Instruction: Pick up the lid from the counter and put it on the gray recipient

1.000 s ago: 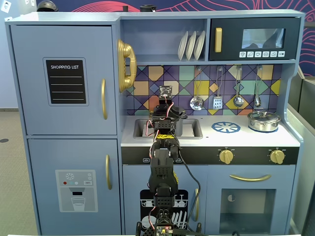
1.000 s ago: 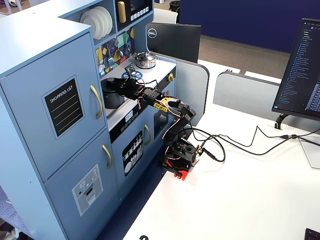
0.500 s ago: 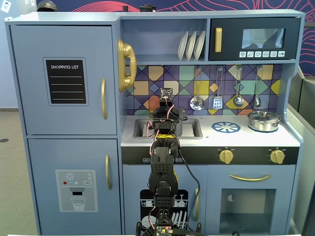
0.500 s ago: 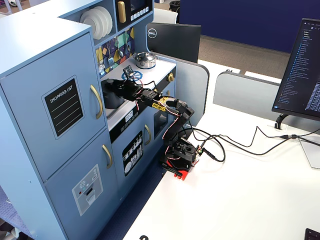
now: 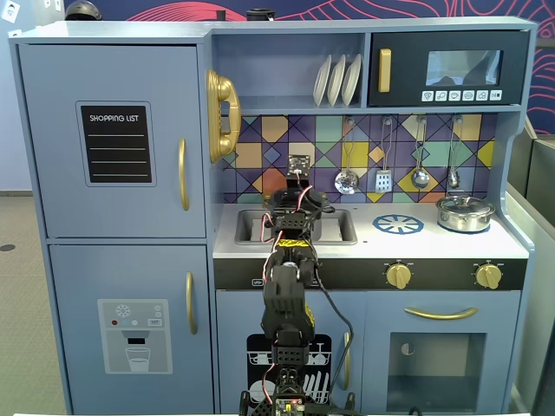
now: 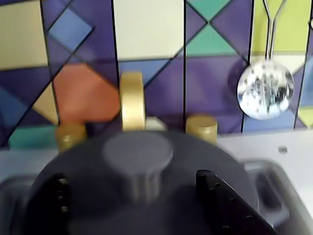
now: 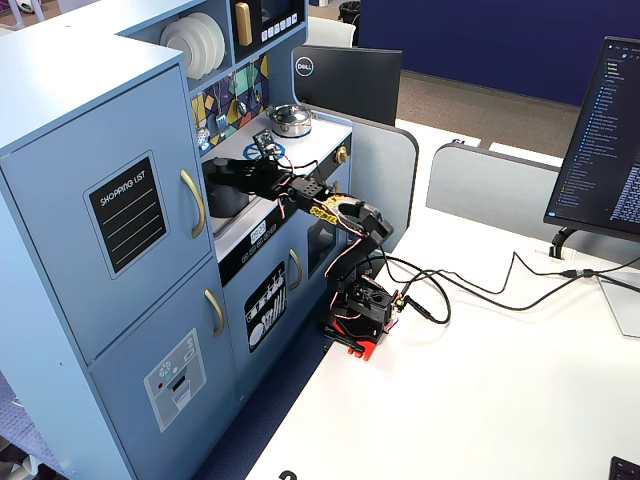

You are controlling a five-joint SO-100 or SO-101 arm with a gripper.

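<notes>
In the wrist view the dark-gray lid [image 6: 198, 159] fills the lower frame, lying flat with its knob [image 6: 138, 149] upright. It seems to rest on the gray pot, whose side handle [image 6: 266, 188] pokes out at the right. My gripper [image 6: 137, 198] is open around the knob: the black fingers [image 6: 220, 200] stand on either side of the stem with a gap on each side. In both fixed views the gripper [image 5: 295, 202] [image 7: 223, 170] hovers over the sink of the pale counter [image 5: 416, 244]. There the pot [image 7: 228, 198] shows only as a dark shape under it.
The gold faucet [image 6: 132, 105] and two gold taps stand just behind the lid. A ladle [image 6: 265, 90] and other utensils hang on the tiled backsplash. The shiny silver pot [image 5: 465, 212] sits at the counter's right, beside the blue burner [image 5: 398, 224].
</notes>
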